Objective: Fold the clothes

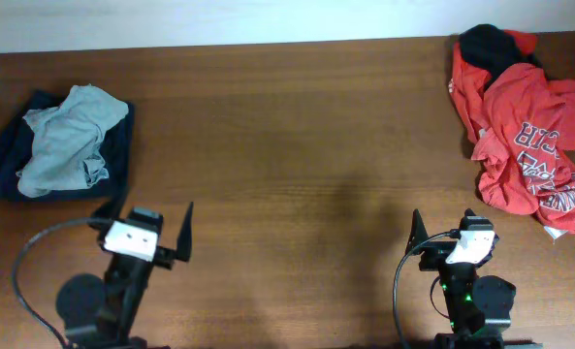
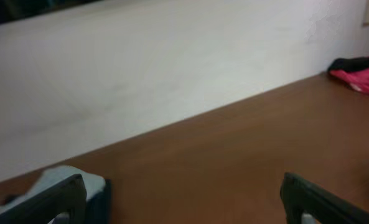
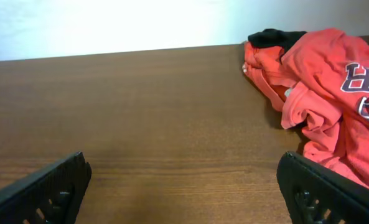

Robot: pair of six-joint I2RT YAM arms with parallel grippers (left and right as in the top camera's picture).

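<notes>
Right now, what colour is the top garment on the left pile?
The top garment is light grey, clearest overhead.

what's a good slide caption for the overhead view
Left arm moving and right arm idle, jaws open; grey shirt on dark clothes at left, red clothes piled at right of the wooden table.

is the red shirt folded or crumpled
Crumpled: the red shirt lies bunched in a heap, its lettering twisted, with no straight folded edges.

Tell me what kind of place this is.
Probably a robot test bench, not a home: a bare wooden table against a plain white wall, with a crumpled red T-shirt pile and a grey shirt on a dark garment.
</notes>
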